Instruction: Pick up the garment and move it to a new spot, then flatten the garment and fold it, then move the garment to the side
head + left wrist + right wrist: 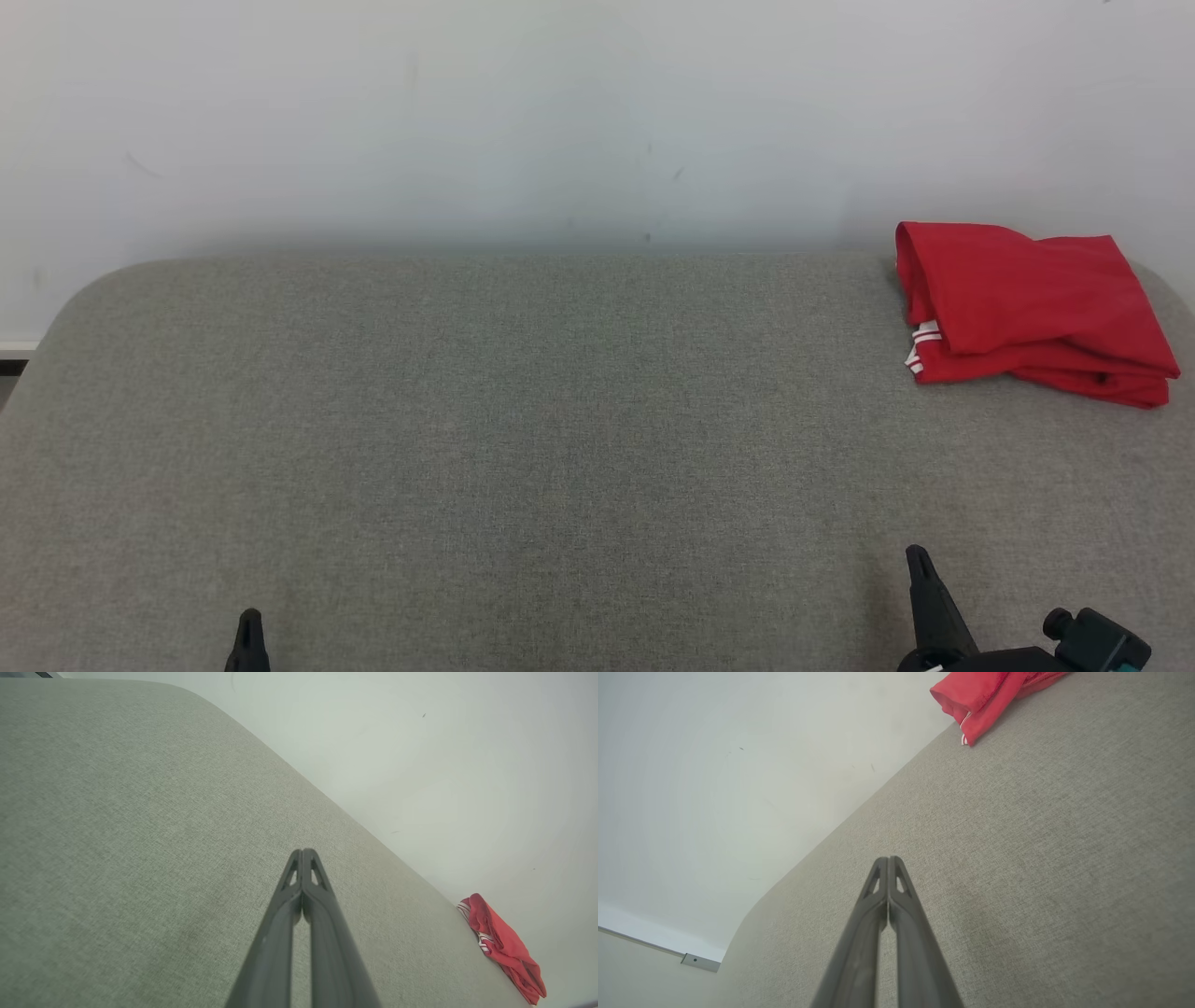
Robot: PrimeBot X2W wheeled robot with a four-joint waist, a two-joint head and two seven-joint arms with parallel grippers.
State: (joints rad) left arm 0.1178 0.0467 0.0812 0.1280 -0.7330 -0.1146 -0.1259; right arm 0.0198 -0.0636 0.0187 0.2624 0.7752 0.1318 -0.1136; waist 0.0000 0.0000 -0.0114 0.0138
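Note:
The garment is red with white stripes and lies folded in a compact stack at the far right of the grey fabric surface, close to the wall. The left wrist view has the garment at its lower right, and the right wrist view has the garment at its top. My left gripper sits at the near edge on the left, shut and holding nothing, fingertips pressed together. My right gripper is near the front on the right, well short of the garment, also shut and empty.
A pale wall runs behind the grey surface. The surface has rounded far corners, and a strip of baseboard shows beyond its left end in the right wrist view.

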